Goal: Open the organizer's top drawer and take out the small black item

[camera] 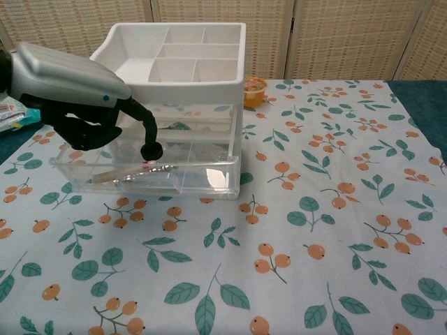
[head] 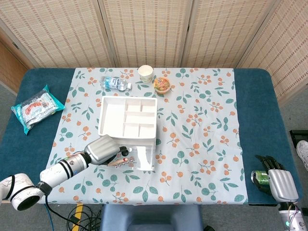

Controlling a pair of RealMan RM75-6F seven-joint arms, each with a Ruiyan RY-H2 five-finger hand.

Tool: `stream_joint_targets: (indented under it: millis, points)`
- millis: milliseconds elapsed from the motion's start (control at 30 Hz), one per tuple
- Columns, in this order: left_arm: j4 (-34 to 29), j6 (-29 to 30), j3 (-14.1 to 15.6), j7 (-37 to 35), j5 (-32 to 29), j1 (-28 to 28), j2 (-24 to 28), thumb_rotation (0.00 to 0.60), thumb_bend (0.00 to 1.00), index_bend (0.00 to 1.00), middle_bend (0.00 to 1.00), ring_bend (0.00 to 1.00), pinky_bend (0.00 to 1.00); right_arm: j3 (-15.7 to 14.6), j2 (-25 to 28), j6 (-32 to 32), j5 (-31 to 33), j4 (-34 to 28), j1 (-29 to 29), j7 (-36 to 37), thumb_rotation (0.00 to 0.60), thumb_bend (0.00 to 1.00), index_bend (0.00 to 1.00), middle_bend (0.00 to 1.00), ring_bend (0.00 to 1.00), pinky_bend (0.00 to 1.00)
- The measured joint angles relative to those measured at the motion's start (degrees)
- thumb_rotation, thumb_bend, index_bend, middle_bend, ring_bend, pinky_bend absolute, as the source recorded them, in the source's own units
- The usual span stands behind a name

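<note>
The white organizer [head: 127,118] [camera: 174,59] stands mid-table with its clear top drawer [head: 144,161] [camera: 202,178] pulled out toward me. My left hand [head: 103,150] [camera: 66,77] hovers over the drawer's left half. One black finger [camera: 148,136] hooks down into the drawer while the rest curl under the palm, and it holds nothing I can see. Small silvery and red-tipped items [head: 122,161] [camera: 133,172] lie just below the fingertip. No separate black item can be made out. My right hand [head: 281,185] hovers at the table's near right corner, fingers spread.
A green can [head: 261,177] lies beside the right hand. Behind the organizer are a paper cup [head: 145,73], a water bottle [head: 115,83] and an orange snack bowl [head: 162,84] [camera: 255,87]. A teal packet [head: 37,107] sits at the far left.
</note>
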Motion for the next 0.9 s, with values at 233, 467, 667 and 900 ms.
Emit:
stream_joint_targets:
  millis: [233, 467, 667, 900]
  points:
    - [-0.23, 3.45, -0.33, -0.35, 2.83, 1.42, -0.38, 0.6, 0.73, 0.29, 0.95, 1.0, 1.0, -0.07, -0.02, 0.18, -0.16, 0.15, -0.09, 0.18, 0.6, 0.33, 0.14, 0.23, 0.18, 0.25]
    - [3.95, 8.93, -0.15, -2.33, 10.64, 2.63, -3.62, 0.6, 0.44, 0.32, 0.95, 1.0, 1.0, -0.05, 0.03, 0.3, -0.19, 0.15, -0.15, 0.31, 0.6, 0.33, 0.14, 0.23, 0.18, 0.25]
    - [10.04, 13.79, 0.68, -6.0, 17.73, 3.13, -7.2, 0.6, 0.28, 0.34, 0.95, 1.0, 1.0, -0.02, 0.06, 0.44, -0.16, 0.2, -0.25, 0.44, 0.6, 0.33, 0.14, 0.24, 0.18, 0.25]
    - [14.47, 17.36, 1.54, -7.29, 21.76, 3.29, -9.76, 0.6, 0.24, 0.35, 0.95, 1.0, 1.0, 0.05, 0.0, 0.36, -0.19, 0.3, -0.15, 0.57, 0.6, 0.33, 0.14, 0.24, 0.18, 0.25]
